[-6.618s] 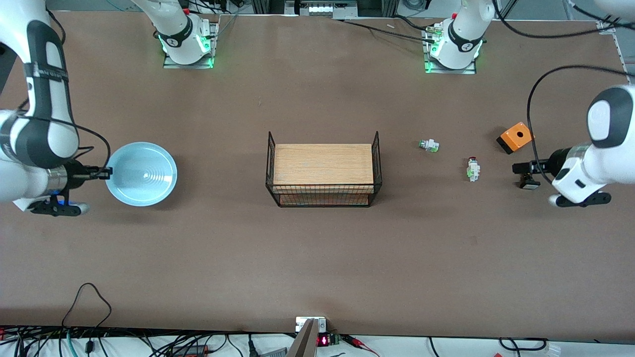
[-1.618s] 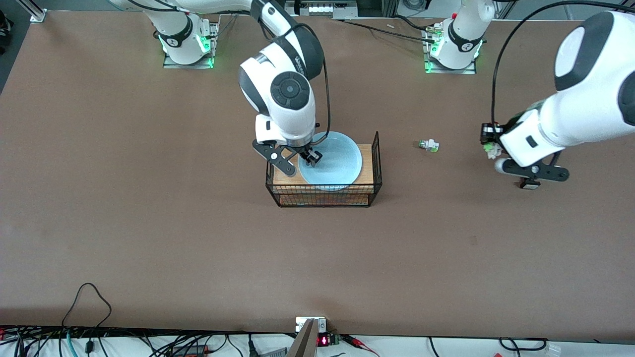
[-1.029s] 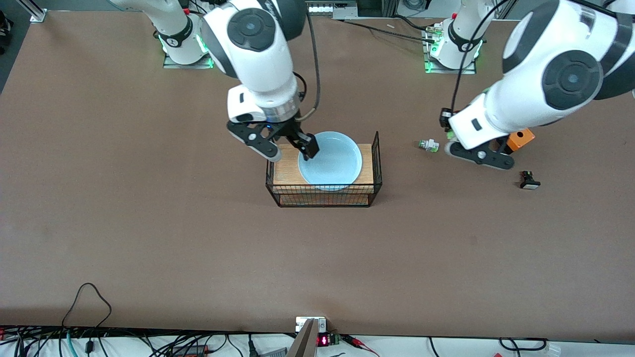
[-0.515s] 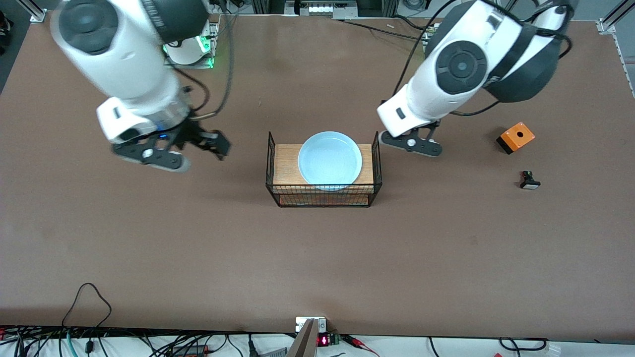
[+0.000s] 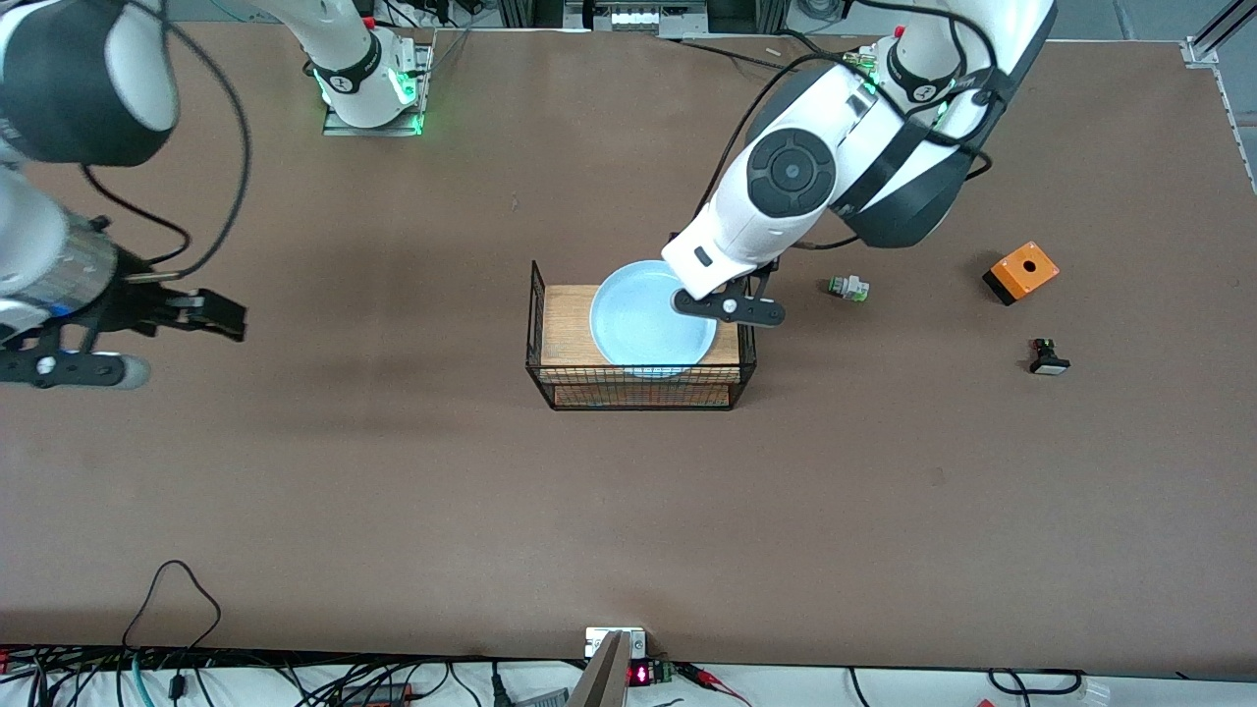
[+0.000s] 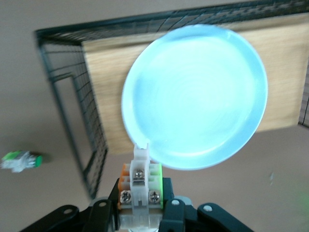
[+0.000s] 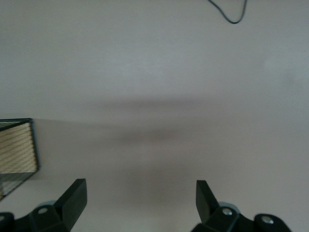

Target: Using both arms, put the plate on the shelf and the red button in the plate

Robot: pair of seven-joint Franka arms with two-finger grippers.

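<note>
The light blue plate (image 5: 638, 329) (image 6: 193, 101) lies flat on the wooden top of a black wire rack (image 5: 565, 329) in the middle of the table. My left gripper (image 5: 735, 299) (image 6: 143, 212) hangs over the plate's rim at the left arm's end of the rack. It is shut on the red button (image 6: 141, 181), whose white body with orange and green sides and screws points toward the plate. My right gripper (image 5: 231, 316) (image 7: 140, 191) is open, holds nothing, and is over bare table near the right arm's end.
A white piece with a green cap (image 5: 847, 288) (image 6: 19, 161) lies beside the rack toward the left arm's end. An orange box (image 5: 1021, 271) and a black-and-white button piece (image 5: 1048, 357) lie closer to that end. The rack's wire walls (image 6: 63, 96) (image 7: 17, 145) stand above its top.
The left arm has swung from beside the rack to over the plate's rim, still gripping the button. The open right gripper has drawn away toward the right arm's end. The plate stays put.
</note>
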